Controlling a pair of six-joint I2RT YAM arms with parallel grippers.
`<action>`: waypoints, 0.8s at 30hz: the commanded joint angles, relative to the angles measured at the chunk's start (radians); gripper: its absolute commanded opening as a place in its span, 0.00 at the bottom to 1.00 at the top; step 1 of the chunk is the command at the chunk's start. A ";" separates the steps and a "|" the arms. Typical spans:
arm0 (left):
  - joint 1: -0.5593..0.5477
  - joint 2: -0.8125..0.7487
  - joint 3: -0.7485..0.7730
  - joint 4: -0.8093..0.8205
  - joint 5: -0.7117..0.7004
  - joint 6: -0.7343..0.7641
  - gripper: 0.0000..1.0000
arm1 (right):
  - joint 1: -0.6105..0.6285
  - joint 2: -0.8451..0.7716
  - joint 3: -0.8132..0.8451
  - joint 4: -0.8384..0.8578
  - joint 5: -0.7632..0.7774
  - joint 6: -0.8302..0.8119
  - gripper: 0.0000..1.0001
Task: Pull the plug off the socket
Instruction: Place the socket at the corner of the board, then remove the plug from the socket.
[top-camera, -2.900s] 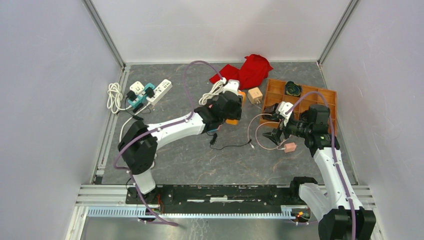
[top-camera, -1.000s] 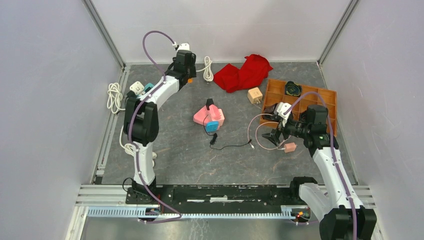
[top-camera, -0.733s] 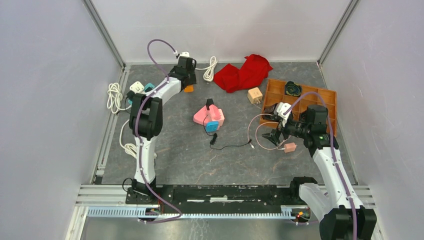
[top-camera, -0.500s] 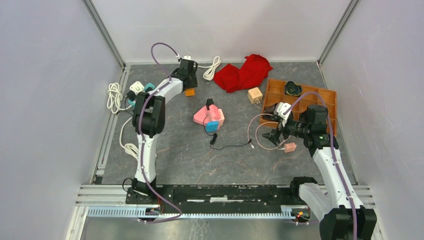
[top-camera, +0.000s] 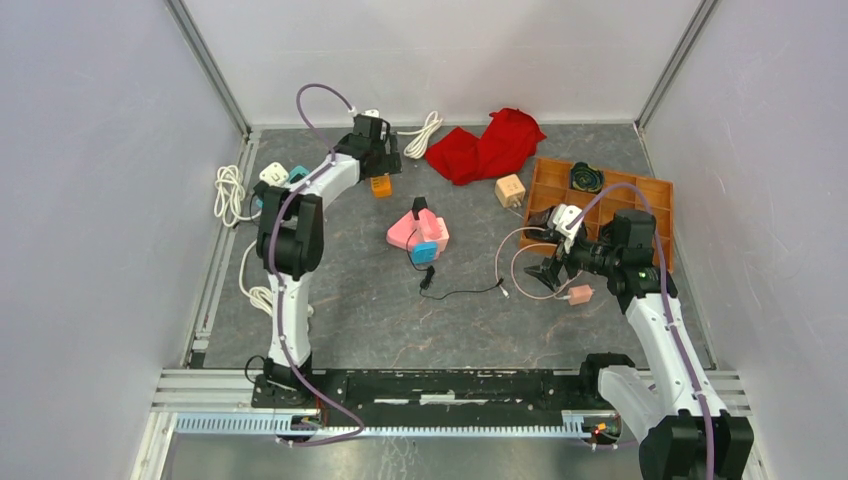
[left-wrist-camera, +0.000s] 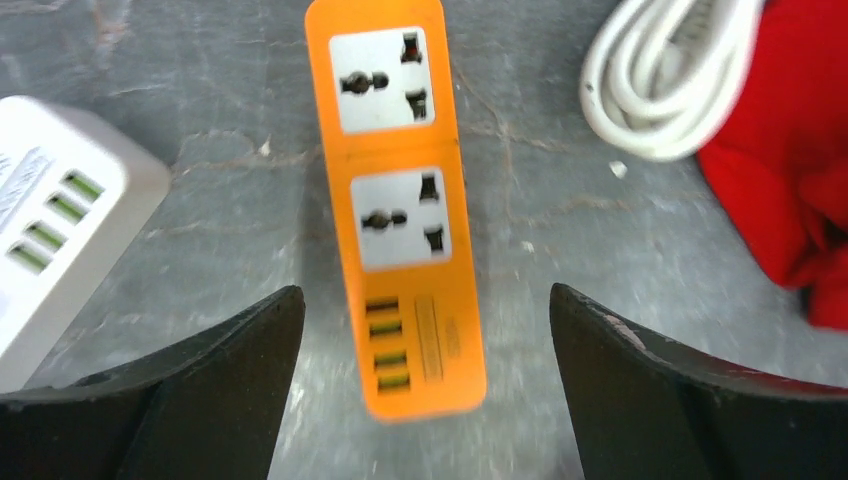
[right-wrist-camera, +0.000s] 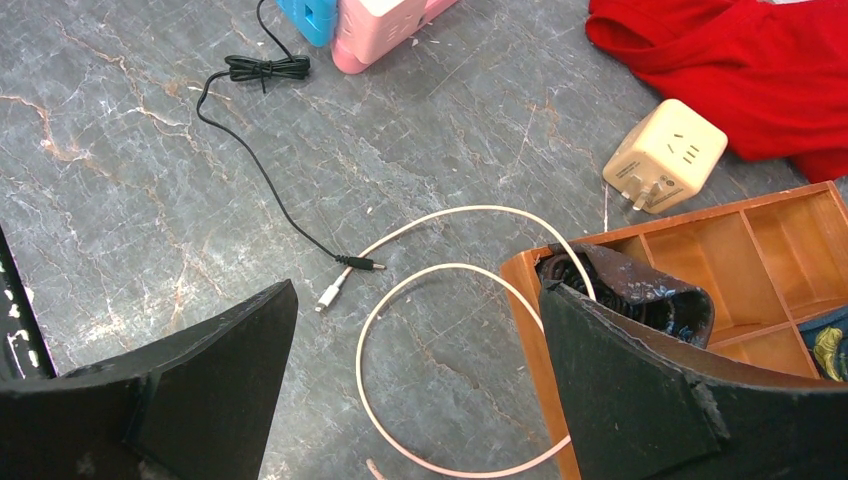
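Both jaws wide | left gripper (left-wrist-camera: 425, 293) over orange power strip (left-wrist-camera: 395, 200) | right gripper (right-wrist-camera: 417, 290) over white cable (right-wrist-camera: 478, 208)

Left gripper (left-wrist-camera: 425, 300), right gripper (right-wrist-camera: 415, 290): jaws apart.

The grey marbled table (top-camera: 360, 320) carries an orange power strip (left-wrist-camera: 400, 200), a coiled white cable (left-wrist-camera: 660, 80) and a red cloth (left-wrist-camera: 790, 150) near it, a pink socket block (top-camera: 410, 232) with a black plug (top-camera: 419, 207) in it, a black lead (right-wrist-camera: 265, 68), a cream cube adapter (right-wrist-camera: 665, 157) and a wooden tray (right-wrist-camera: 770, 250).
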 joint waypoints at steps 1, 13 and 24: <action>0.005 -0.292 -0.132 0.140 0.067 0.017 0.99 | 0.005 0.001 -0.003 0.020 0.002 -0.011 0.98; 0.004 -0.810 -0.786 0.514 0.352 -0.101 1.00 | 0.006 0.000 -0.010 0.028 -0.010 -0.012 0.98; 0.004 -0.883 -1.266 0.975 0.468 -0.310 1.00 | 0.005 0.006 -0.016 0.032 -0.014 -0.010 0.98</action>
